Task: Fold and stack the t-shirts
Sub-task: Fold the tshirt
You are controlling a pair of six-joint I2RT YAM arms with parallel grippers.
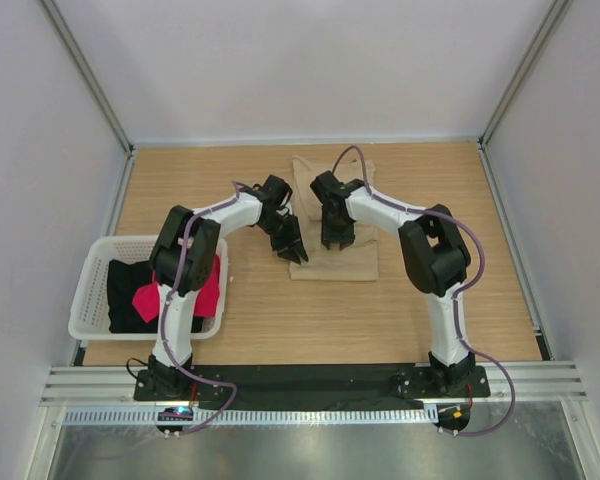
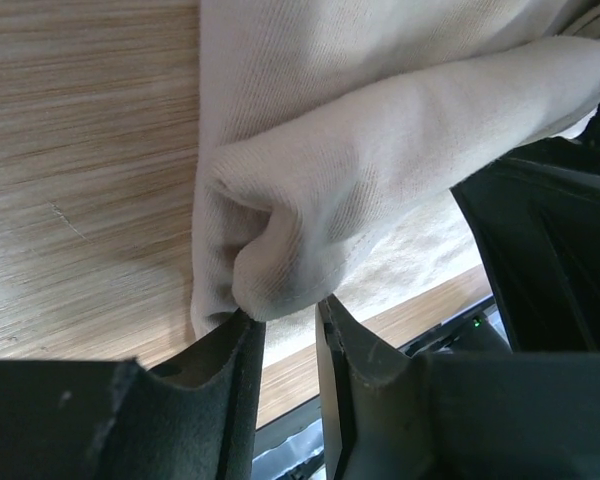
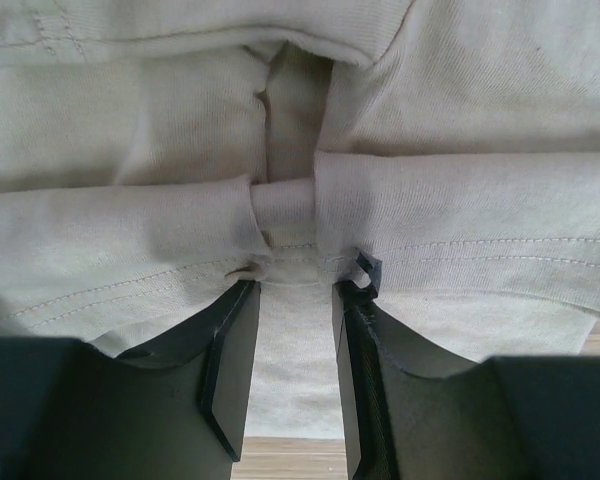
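Both pairs of jaws are still open at the tan t-shirt (image 1: 336,263) hem (slightly bunched); better to carry both sides level, together.

Black t-shirt (image 1: 128,292) partly behind left arm (image 1: 180,312)

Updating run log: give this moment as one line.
tan t-shirt: mid-fold on table; left gripper: closing on it; right gripper: part open at it

A robotics lab test cell, seen from above. A left robot arm (image 1: 185,255) and a right robot arm (image 1: 435,255) are bolted to a metal rail (image 1: 310,385) at the near edge of a wooden counter (image 1: 310,320). Plain white panels (image 1: 300,60) in metal frame posts (image 1: 85,70) enclose it.
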